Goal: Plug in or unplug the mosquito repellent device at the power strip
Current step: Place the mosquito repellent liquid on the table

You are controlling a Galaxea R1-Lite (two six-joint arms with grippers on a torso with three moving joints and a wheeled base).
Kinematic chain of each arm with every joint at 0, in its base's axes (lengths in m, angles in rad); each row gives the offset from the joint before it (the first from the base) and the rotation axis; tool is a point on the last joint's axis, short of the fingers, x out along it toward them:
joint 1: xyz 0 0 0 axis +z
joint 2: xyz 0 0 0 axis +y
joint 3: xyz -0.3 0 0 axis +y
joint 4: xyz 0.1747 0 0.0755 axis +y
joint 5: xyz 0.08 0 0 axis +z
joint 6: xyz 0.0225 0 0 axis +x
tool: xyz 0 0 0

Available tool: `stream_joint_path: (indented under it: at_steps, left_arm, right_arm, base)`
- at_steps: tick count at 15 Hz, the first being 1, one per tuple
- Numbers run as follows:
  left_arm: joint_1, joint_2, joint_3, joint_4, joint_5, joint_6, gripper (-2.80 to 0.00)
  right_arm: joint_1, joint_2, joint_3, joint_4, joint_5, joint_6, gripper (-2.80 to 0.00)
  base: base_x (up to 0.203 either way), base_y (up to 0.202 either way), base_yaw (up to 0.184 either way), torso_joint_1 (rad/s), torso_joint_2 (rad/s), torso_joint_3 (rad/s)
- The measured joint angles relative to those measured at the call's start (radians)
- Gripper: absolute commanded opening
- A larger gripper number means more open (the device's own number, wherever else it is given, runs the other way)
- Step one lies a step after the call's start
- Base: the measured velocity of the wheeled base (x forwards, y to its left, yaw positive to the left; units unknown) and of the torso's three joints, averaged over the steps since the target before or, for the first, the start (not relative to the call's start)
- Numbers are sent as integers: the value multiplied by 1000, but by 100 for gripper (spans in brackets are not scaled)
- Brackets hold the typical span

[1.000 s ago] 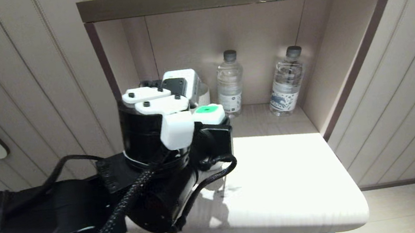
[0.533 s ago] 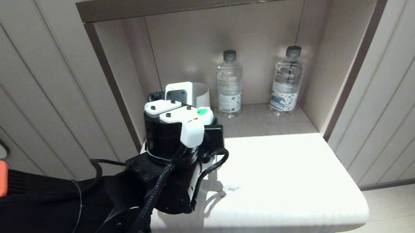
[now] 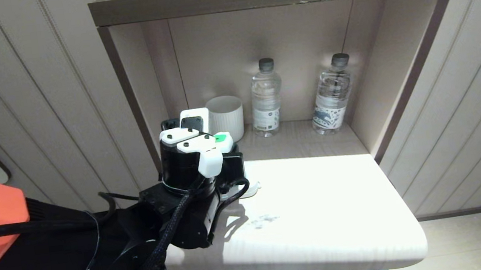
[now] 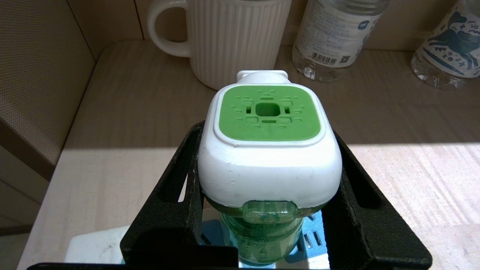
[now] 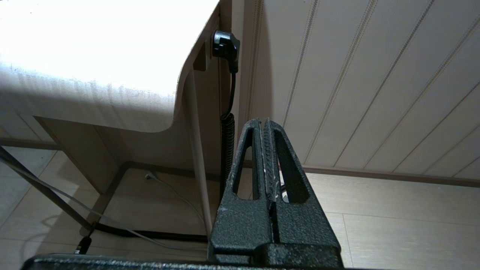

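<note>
The left gripper [image 4: 268, 210] pinches the mosquito repellent device [image 4: 268, 150] upright above the power strip [image 4: 305, 240], liquid-bottle side down; the right gripper [image 5: 267, 161], pressed together, hangs idle beside the table [image 5: 93, 75].

Behind the green-topped white plastic repellent device [image 4: 269, 150], passage is blocked by a ribbed white ceramic mug [image 4: 232, 35] and two clear plastic water bottles [image 3: 266, 97]; the pale tabletop [image 3: 332, 206] to the right is left open.

Left water bottle [image 4: 333, 37] label: a barcode and a small square code, with dark print too small to read.
Right water bottle [image 4: 448, 41] label: a dark blue drawing, no legible words.
Elsewhere: no readable text.
</note>
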Motion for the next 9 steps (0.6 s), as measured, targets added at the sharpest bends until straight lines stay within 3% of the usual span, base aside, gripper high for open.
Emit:
stream_joint_path:
  at_steps: [4, 9]
  left_arm:
    - [-4, -3, 7, 1, 5, -8, -280]
    - [-30, -7, 32, -48, 57, 0, -280]
  right_arm:
    - [0, 0, 0, 0, 0, 0, -280]
    - [0, 0, 0, 0, 0, 0, -280]
  base:
    - [0, 0, 0, 0, 0, 0]
    - [0, 0, 0, 0, 0, 0]
